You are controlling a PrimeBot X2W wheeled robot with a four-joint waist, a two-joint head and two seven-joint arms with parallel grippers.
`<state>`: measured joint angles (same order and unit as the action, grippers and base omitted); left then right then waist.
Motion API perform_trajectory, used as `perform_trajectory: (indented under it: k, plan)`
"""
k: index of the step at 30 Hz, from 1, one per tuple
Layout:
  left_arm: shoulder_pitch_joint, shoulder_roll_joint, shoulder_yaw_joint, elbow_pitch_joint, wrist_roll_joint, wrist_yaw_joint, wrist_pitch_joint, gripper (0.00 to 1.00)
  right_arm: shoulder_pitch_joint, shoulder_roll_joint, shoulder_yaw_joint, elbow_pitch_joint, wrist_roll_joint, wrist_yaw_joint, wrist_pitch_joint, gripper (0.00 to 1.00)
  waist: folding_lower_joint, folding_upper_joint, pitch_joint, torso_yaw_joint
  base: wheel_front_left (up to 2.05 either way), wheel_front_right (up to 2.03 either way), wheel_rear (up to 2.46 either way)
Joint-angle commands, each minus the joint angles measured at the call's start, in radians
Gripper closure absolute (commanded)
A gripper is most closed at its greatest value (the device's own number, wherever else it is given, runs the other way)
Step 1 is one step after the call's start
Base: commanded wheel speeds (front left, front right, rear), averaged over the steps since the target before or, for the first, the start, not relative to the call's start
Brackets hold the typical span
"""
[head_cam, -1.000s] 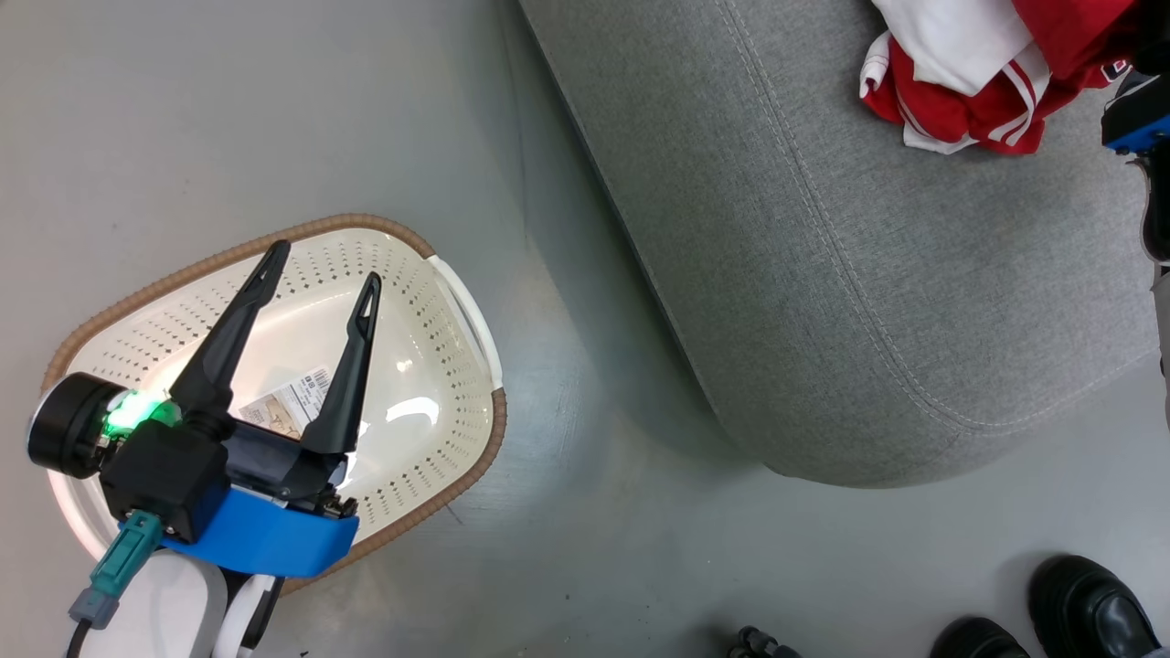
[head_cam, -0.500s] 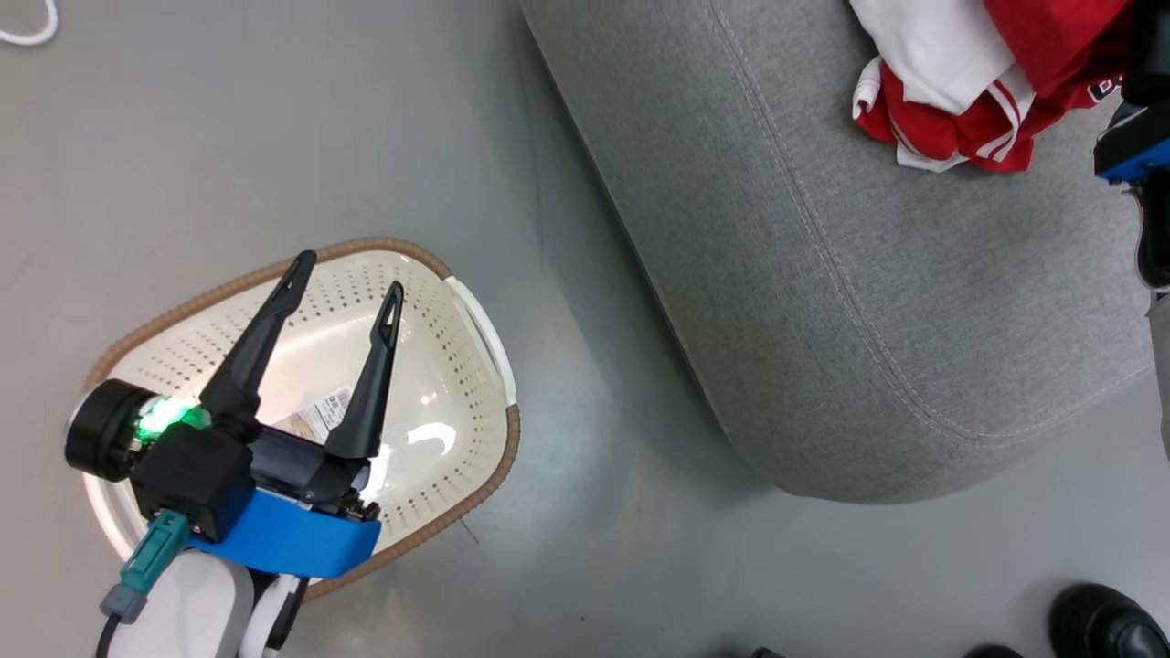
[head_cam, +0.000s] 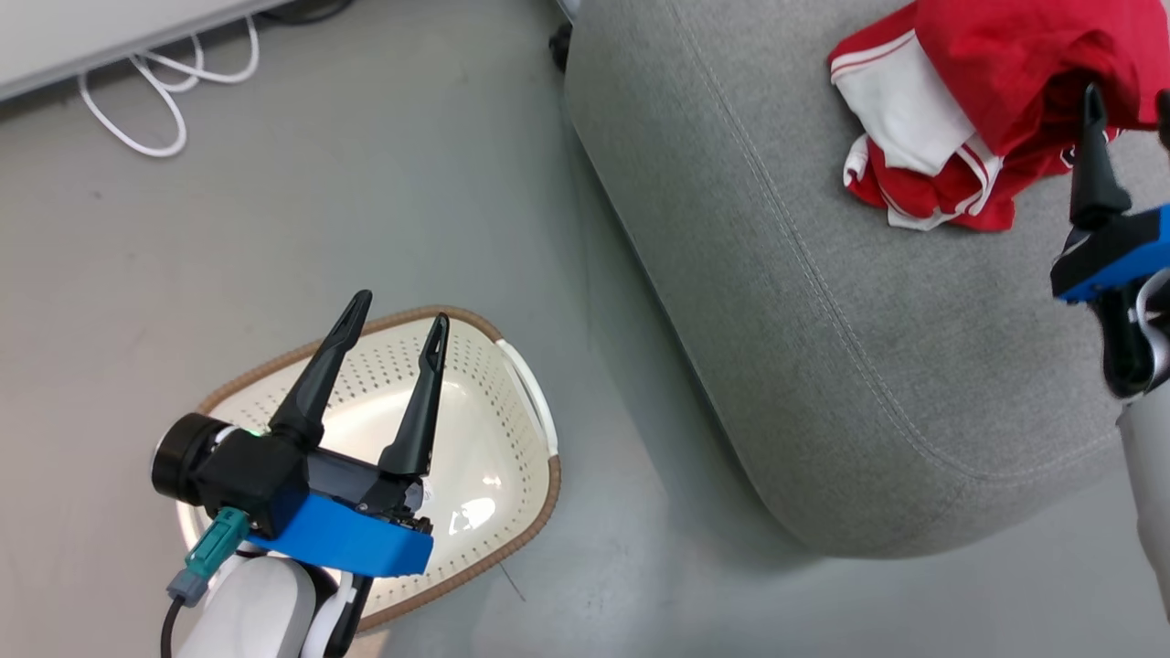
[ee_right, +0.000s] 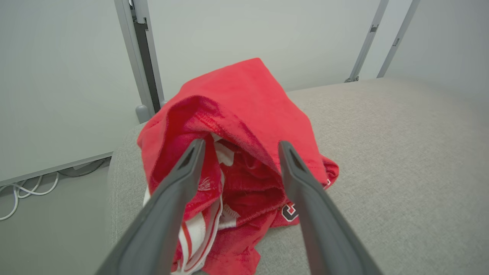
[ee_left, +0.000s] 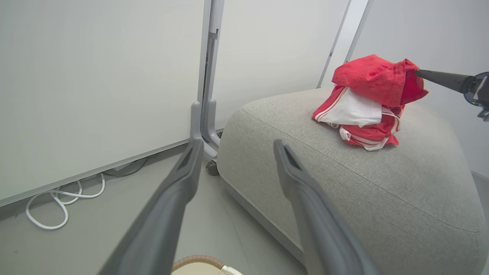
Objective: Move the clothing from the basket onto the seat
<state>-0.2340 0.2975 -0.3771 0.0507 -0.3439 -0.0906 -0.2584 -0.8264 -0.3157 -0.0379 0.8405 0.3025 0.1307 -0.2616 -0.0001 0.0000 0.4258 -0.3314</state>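
Red clothing lies heaped on the grey seat, upper right of the frame. The right hand is spread at its edge. The left hand is spread above the basket, lower left.

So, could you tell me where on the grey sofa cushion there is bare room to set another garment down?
The grey fabric sofa cushion is bare across its near half, from the red-and-white clothing pile to the rounded front edge, and along its left seam. It is crowded at the far right, where the open right gripper sits at the pile.
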Motion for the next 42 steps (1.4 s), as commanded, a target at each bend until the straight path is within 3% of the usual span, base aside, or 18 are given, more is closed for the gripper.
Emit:
perform_trajectory:
  k: [1,8,16,25,34,42]
  plan:
    - [-0.003,-0.007,0.001,0.011,-0.006,-0.006,-0.006,0.00,0.030,0.001,0.004,-0.011,-0.002,0.000,-0.005,0.00,0.0001,0.0000,-0.042,0.025,0.00,0.00,0.00]
    - [0.044,-0.072,0.048,0.058,-0.018,-0.017,-0.008,0.00,0.142,0.028,-0.007,-0.050,0.015,0.000,-0.005,0.00,0.0001,0.0000,-0.145,0.066,0.00,0.00,0.00]
    - [0.117,-0.139,0.118,0.101,-0.010,-0.032,-0.008,0.00,0.288,0.040,0.027,-0.126,-0.047,0.000,-0.002,0.00,0.0001,0.0000,-0.250,0.125,0.00,0.00,0.00]
    - [0.180,-0.192,0.193,0.156,-0.002,-0.041,-0.008,0.00,0.495,0.109,-0.010,-0.330,-0.110,0.000,0.032,0.00,0.0001,0.0000,-0.349,0.228,0.00,0.00,0.00]
    - [0.211,-0.206,0.252,0.204,0.004,-0.043,-0.007,0.00,0.675,0.207,-0.048,-0.534,-0.111,0.000,0.100,0.00,0.0001,0.0000,-0.401,0.313,0.00,0.00,0.00]
    - [0.244,-0.207,0.296,0.224,-0.001,-0.040,-0.007,0.00,0.766,0.247,-0.062,-0.652,-0.126,0.000,0.153,0.00,0.0001,0.0000,-0.430,0.355,0.00,0.00,0.00]
